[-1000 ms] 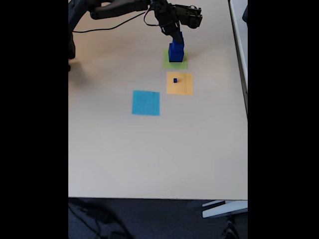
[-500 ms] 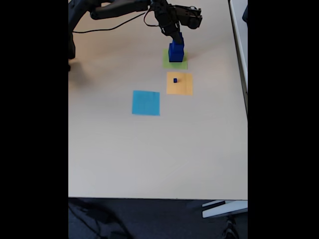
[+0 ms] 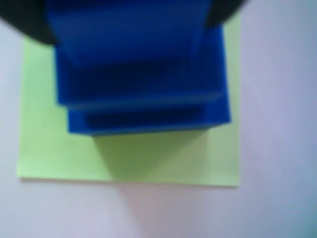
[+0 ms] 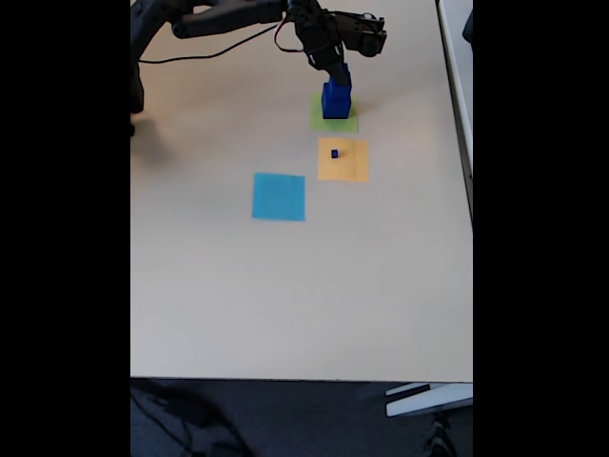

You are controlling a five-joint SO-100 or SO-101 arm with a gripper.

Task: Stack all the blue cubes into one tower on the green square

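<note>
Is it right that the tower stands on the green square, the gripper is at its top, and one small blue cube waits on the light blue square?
Not quite. In the fixed view the small blue cube sits on the orange square, not the light blue square. The rest holds: the tower stands on the green square, with the gripper at its top.

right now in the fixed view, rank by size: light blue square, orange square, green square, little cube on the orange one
1. light blue square
2. orange square
3. green square, partly covered by the tower, so unsure against the orange one; nearness to the camera may explain the differences
4. small blue cube, clearly smallest
</note>
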